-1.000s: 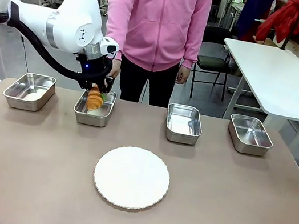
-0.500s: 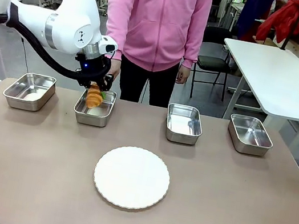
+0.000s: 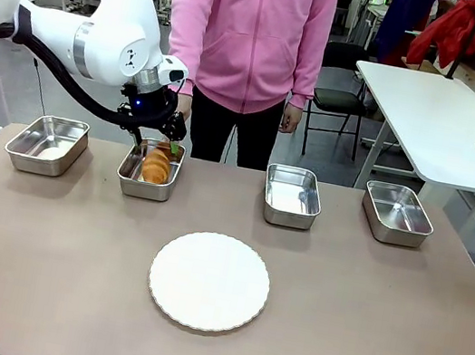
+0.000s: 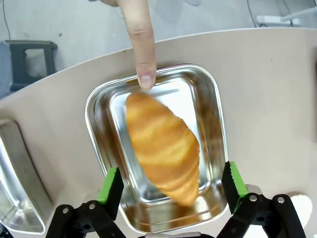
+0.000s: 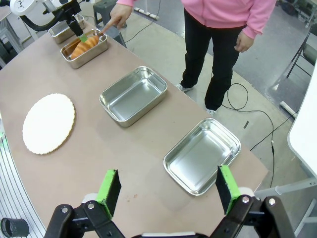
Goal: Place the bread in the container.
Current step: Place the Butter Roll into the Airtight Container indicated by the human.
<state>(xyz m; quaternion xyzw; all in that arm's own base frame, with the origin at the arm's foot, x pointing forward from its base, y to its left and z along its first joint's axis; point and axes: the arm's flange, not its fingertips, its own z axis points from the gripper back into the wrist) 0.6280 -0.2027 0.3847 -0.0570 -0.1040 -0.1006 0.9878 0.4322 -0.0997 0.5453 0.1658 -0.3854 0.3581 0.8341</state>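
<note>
Round white scallop-edged plate (image 3: 209,281) nearest on the brown tabletop (image 3: 358,328). Beyond it, golden-brown ridged croissant (image 4: 163,146) lies in shiny rectangular steel pan (image 4: 99,144), partly blurred. Left gripper (image 4: 171,186) jaws released above it; right gripper (image 5: 166,191) jaws spread, empty. Person's fingertip (image 4: 144,77) touches the croissant's far end.

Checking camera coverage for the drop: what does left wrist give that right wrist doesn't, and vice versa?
Left wrist alone: the croissant up close, lying diagonally inside the steel pan, clear of the left hand's open green pads, and the person's fingertip at the pan's rim.

Right wrist alone: the white scalloped plate, two more pans, the person's pink hoodie, and the right hand open above the table.

Both: croissant in the pan, pointing finger, beige table.
</note>
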